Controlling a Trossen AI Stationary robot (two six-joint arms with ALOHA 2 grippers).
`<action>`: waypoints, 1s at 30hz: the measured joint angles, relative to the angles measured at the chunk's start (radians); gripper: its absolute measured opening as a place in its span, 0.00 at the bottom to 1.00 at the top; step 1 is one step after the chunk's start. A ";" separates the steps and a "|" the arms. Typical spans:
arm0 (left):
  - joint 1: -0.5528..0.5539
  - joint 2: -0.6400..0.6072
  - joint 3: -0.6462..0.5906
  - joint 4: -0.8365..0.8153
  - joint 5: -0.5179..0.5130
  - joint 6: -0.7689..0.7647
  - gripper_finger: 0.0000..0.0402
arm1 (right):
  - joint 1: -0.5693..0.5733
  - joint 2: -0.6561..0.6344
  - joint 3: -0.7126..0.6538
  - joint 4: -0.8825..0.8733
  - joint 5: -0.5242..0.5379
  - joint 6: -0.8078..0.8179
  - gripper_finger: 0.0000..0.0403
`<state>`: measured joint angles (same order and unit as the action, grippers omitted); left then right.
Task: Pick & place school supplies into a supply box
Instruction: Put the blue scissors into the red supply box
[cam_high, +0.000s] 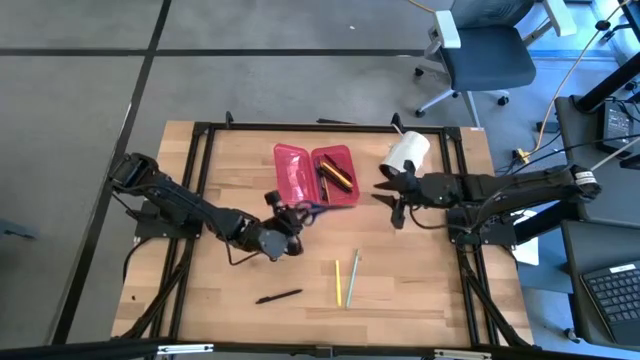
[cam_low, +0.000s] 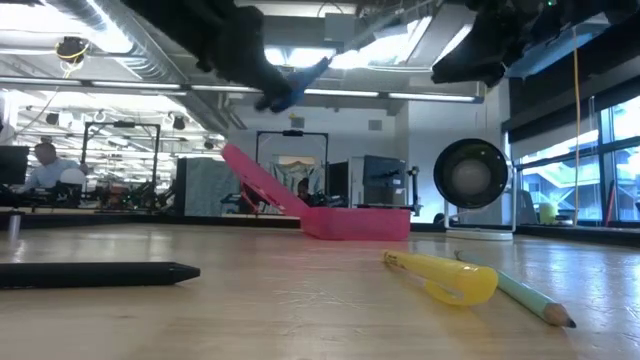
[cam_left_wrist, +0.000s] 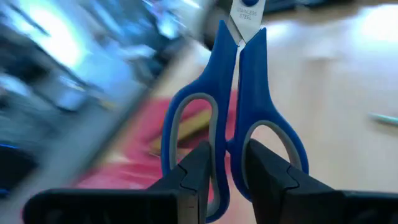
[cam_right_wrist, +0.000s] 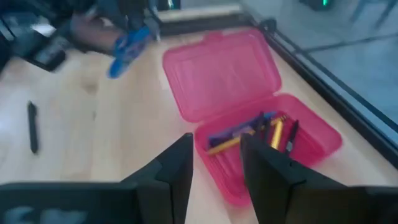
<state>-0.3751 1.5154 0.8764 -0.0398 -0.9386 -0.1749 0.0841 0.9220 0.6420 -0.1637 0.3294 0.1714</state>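
Carrying the scissors (cam_left_wrist: 233, 118) clamped in your left gripper (cam_left_wrist: 227, 177), you are nearing the box (cam_high: 315, 175); next, bring them to your right gripper (cam_right_wrist: 214, 171) as it moves in to meet them over the box.

table (cam_high: 420, 280): pale wood, smooth | supply box (cam_high: 300, 170): translucent pink plastic | scissors (cam_left_wrist: 239, 93): glossy blue plastic handles, steel blade

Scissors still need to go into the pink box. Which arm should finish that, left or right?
Right, after a handover. The left gripper is already shut on the blue scissors, lifted off the table beside the open supply box. The right gripper hangs open and empty on the box's other side, so it can take them from the left.
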 joint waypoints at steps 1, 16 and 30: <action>0.003 0.000 0.000 0.031 -0.057 0.046 0.17 | 0.006 -0.001 -0.023 0.048 0.000 -0.002 0.34; 0.130 0.042 0.002 0.378 -0.103 0.277 0.18 | 0.030 0.161 -0.297 1.021 -0.267 -0.332 0.34; 0.147 0.253 0.002 0.884 -0.171 0.667 0.18 | 0.029 0.427 -0.141 1.029 0.069 -0.290 0.34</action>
<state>-0.2283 1.7688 0.8780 0.8441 -1.1093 0.4919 0.1131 1.3493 0.5013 0.8655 0.3980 -0.1187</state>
